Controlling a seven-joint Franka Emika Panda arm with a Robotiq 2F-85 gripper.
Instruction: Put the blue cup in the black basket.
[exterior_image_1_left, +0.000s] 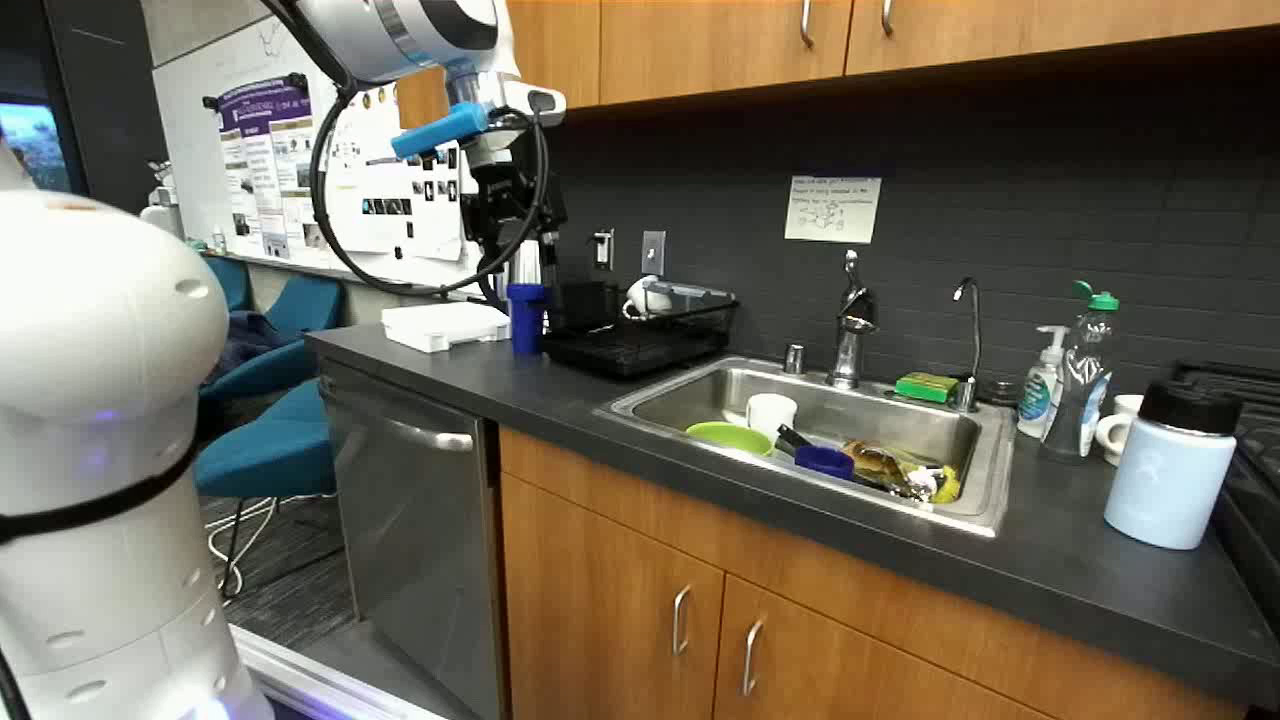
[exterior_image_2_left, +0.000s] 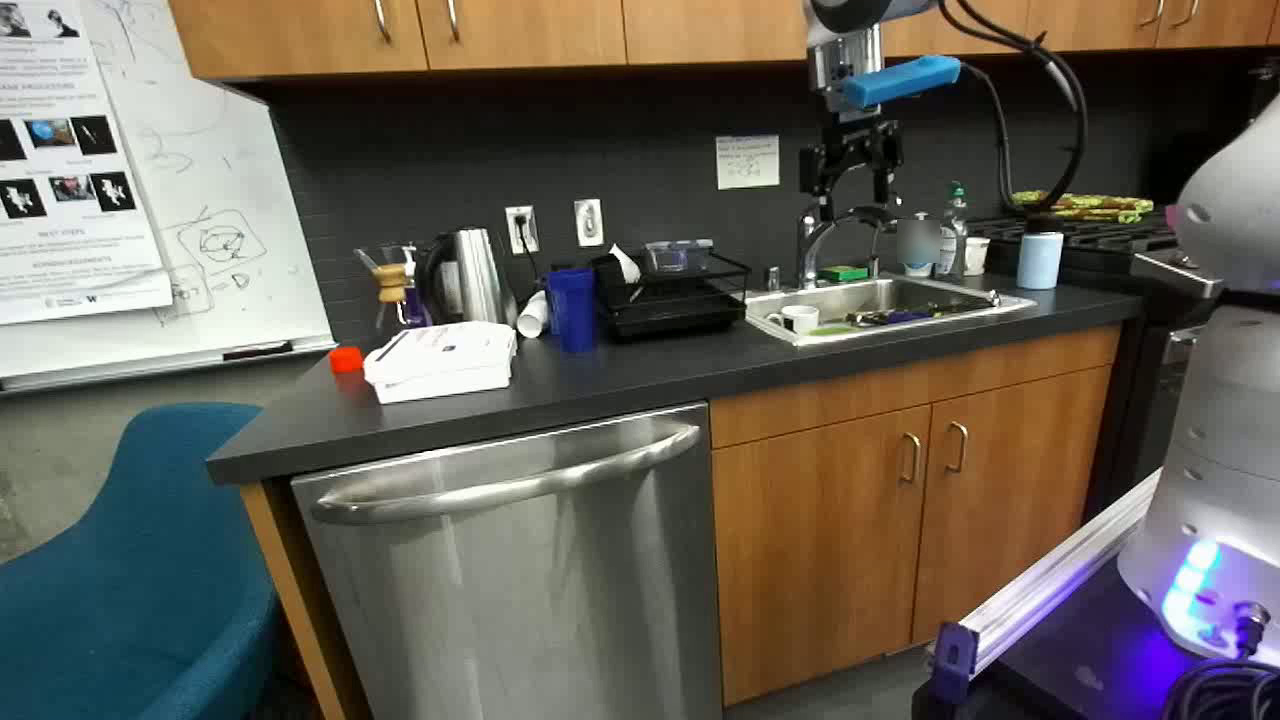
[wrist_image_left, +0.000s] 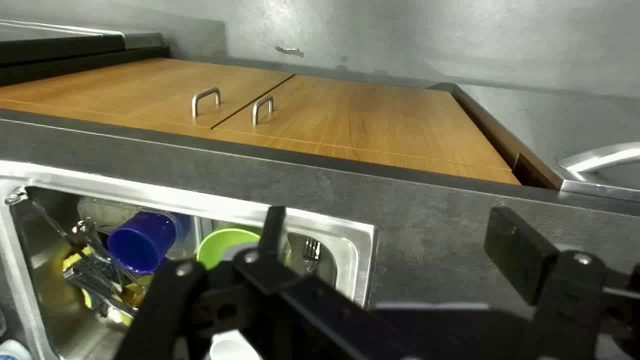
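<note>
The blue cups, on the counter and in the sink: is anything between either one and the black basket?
Nothing visible stands between the counter cup and the basket beside it. Between the sink cup and the basket lie the green bowl, the white mug and the sink rim, so it probably needs lifting clear.

In an exterior view, the rounded white casing (exterior_image_2_left: 1225, 400) at three o'clock bears blue-violet lights (exterior_image_2_left: 1190, 588) at four; black cables (exterior_image_2_left: 1079, 128) loop near a bright-blue bar (exterior_image_2_left: 905, 80) at one. In the wrist view, the black gripper (wrist_image_left: 394, 237) shows silvery screw heads (wrist_image_left: 251, 256).
</note>
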